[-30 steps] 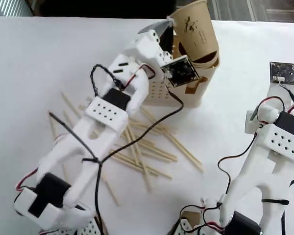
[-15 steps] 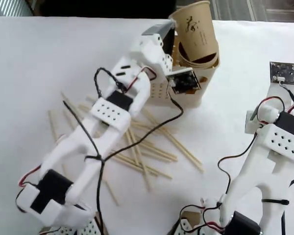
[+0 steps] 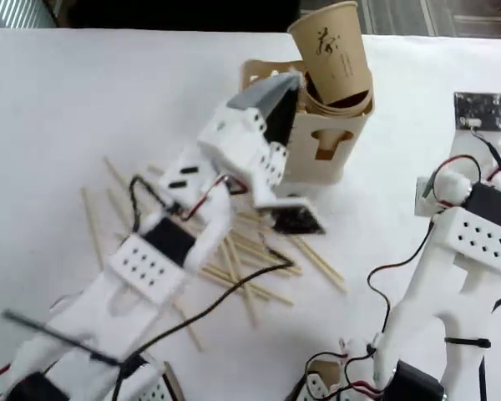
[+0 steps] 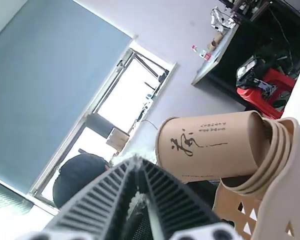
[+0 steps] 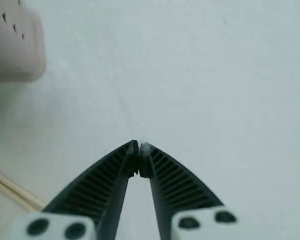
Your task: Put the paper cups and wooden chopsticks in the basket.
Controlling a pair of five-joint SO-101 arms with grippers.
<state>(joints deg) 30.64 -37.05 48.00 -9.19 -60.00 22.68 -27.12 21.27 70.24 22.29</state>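
**Fig.** Wooden chopsticks (image 3: 234, 263) were scattered in a loose, crossing heap on the table (image 3: 83, 100), partly beneath the left arm. The left gripper (image 4: 138, 162) was held high beside the basket's rim, its jaws clenched on nothing. The basket (image 3: 342, 146) was set near the table's far edge. The paper cups (image 3: 332, 50) were nested inside it, the uppermost tilted well above the rim. The right gripper (image 5: 139, 150) was held low over bare table, jaws likewise clenched and empty. The cups were judged done and the chopsticks outstanding. For a sound pick, the jaws would need to be released, lowered square across a stick at the heap's edge, and closed near its middle. The stick would best be dropped end-first beside the cups, so that the tilted cup was not knocked.
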